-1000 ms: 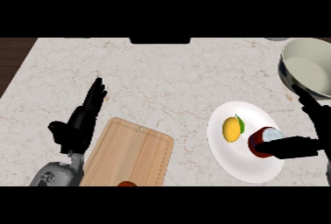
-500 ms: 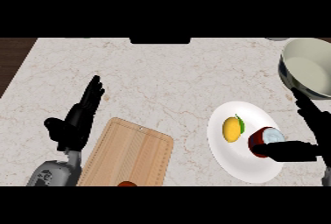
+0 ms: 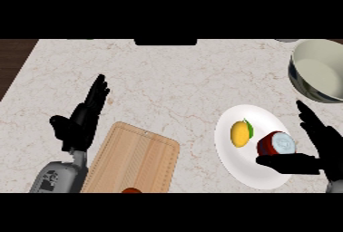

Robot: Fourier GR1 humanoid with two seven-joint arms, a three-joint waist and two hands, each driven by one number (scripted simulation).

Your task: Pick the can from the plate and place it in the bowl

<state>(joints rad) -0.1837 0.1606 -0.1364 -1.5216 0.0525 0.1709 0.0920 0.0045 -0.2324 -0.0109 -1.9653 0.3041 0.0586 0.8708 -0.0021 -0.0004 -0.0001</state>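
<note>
**The right hand is spread open beside the can**

At the near edge, a small red thing (image 3: 132, 190) is peeking in by a wooden cutting board (image 3: 137, 156) with straight grain lines. To the right, the right hand (image 3: 325, 159) is hanging over the rim of the white plate (image 3: 249, 171). This hand is spread open. Its thumb is lying on the can's near side, and its straight fingers (image 3: 315, 129) are standing on the can's right side. The red can (image 3: 275, 143) is sitting on the plate, just left of that hand. It seems to be standing up, with its shiny round top showing. A smooth yellow fruit (image 3: 239, 133) is lying beside it. The left hand (image 3: 84, 120) is resting open, well apart from the plate, so the right hand is the nearer one. Farther back on the speckled stone surface (image 3: 174, 77), the round bowl (image 3: 321, 72) is waiting, up and right of the can.
</note>
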